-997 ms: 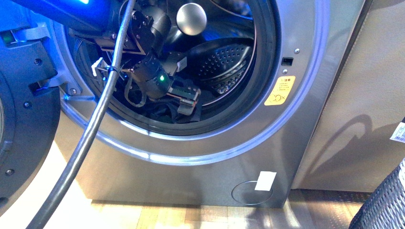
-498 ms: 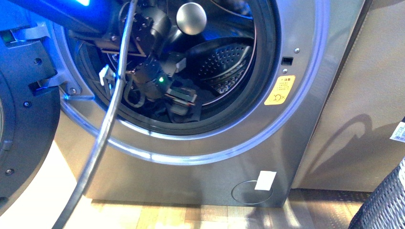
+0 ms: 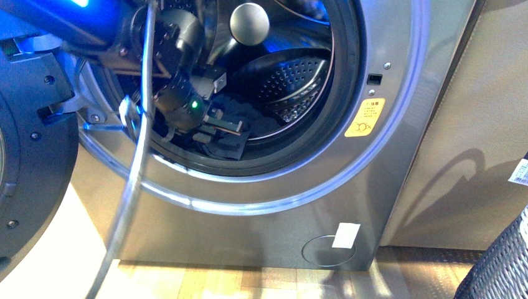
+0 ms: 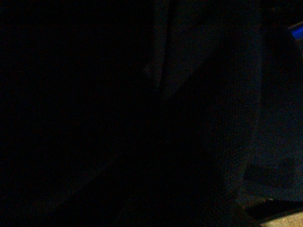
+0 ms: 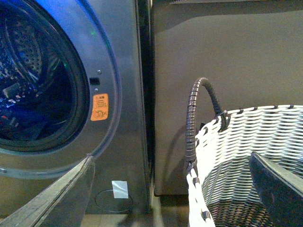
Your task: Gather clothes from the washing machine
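The grey washing machine [image 3: 261,212] stands with its porthole open, its perforated drum [image 3: 292,81] showing behind. My left arm reaches into the porthole. My left gripper [image 3: 225,138] is shut on the dark clothes [image 3: 246,115] at the drum's lower front lip. The left wrist view is dark. My right gripper [image 5: 175,194] is open and empty beside the machine [image 5: 123,94], its fingers [image 5: 52,198] spread wide, in front of the woven basket [image 5: 236,142].
The open black-rimmed door [image 3: 31,156] hangs at the left. A grey cable [image 3: 134,168] runs down across the porthole. A yellow-orange sticker [image 3: 365,118] is right of the porthole. The basket's edge [image 3: 501,261] shows at bottom right on the wooden floor [image 3: 249,283].
My left gripper has pulled back toward the left at the drum's lip, with dark fabric in it. The cable's lower part swung right.
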Controlling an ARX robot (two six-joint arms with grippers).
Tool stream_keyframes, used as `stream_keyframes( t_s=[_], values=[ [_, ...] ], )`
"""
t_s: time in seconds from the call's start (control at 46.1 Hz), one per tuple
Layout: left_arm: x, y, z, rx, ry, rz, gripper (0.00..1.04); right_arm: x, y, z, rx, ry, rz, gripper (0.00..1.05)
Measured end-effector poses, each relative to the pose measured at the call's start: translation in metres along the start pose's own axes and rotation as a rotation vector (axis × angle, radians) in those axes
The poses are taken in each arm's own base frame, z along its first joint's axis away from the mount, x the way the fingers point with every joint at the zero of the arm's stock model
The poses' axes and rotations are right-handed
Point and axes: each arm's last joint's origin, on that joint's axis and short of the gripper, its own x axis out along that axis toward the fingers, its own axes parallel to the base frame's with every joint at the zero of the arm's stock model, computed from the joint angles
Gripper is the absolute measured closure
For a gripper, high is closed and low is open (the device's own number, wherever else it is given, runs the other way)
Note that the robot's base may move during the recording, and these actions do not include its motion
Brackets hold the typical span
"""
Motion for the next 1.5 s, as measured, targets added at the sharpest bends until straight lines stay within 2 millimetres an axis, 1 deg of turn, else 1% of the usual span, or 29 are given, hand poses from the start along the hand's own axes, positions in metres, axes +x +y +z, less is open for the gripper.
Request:
stream_keyframes(
  t_s=[0.108,0.303,0.433,0.477,0.498,0.542,0.563,0.759,0.78,0.867,0.932,1.04,1.105,1.127,1.214,1.387,1.495],
  values=[
    [-0.010,-0.003,-0.008,0.002,-0.045,-0.020,0.97,0.000,0.000,0.000,0.000,0.000,0.000,0.07],
    [-0.041,-0.007,-0.025,0.036,-0.137,-0.047,0.97,0.000,0.000,0.000,0.000,0.000,0.000,0.07],
    [-0.072,-0.008,-0.033,0.049,-0.205,-0.042,0.97,0.000,0.000,0.000,0.000,0.000,0.000,0.07],
    [-0.085,-0.006,-0.035,0.056,-0.239,-0.032,0.97,0.000,0.000,0.000,0.000,0.000,0.000,0.07],
    [-0.088,-0.006,-0.036,0.058,-0.246,-0.029,0.97,0.000,0.000,0.000,0.000,0.000,0.000,0.07],
    [-0.104,-0.003,-0.041,0.062,-0.287,-0.025,0.97,0.000,0.000,0.000,0.000,0.000,0.000,0.07],
    [-0.107,-0.003,-0.042,0.062,-0.295,-0.027,0.97,0.000,0.000,0.000,0.000,0.000,0.000,0.07],
    [-0.157,0.004,-0.064,0.070,-0.410,-0.017,0.97,0.000,0.000,0.000,0.000,0.000,0.000,0.07],
    [-0.160,0.004,-0.065,0.070,-0.416,-0.018,0.97,0.000,0.000,0.000,0.000,0.000,0.000,0.07],
    [-0.183,0.006,-0.071,0.074,-0.469,-0.033,0.97,0.000,0.000,0.000,0.000,0.000,0.000,0.07],
    [-0.204,0.006,-0.074,0.078,-0.516,-0.048,0.97,0.000,0.000,0.000,0.000,0.000,0.000,0.07],
    [-0.263,0.006,-0.072,0.102,-0.650,-0.074,0.97,0.000,0.000,0.000,0.000,0.000,0.000,0.07],
    [-0.290,0.005,-0.071,0.119,-0.705,-0.086,0.97,0.000,0.000,0.000,0.000,0.000,0.000,0.07],
    [-0.303,0.003,-0.071,0.127,-0.729,-0.092,0.97,0.000,0.000,0.000,0.000,0.000,0.000,0.07],
    [-0.336,0.001,-0.069,0.150,-0.793,-0.105,0.97,0.000,0.000,0.000,0.000,0.000,0.000,0.07],
    [-0.389,-0.001,-0.056,0.191,-0.887,-0.136,0.97,0.000,0.000,0.000,0.000,0.000,0.000,0.07],
    [-0.415,-0.001,-0.043,0.199,-0.926,-0.169,0.97,0.000,0.000,0.000,0.000,0.000,0.000,0.07]
  ],
)
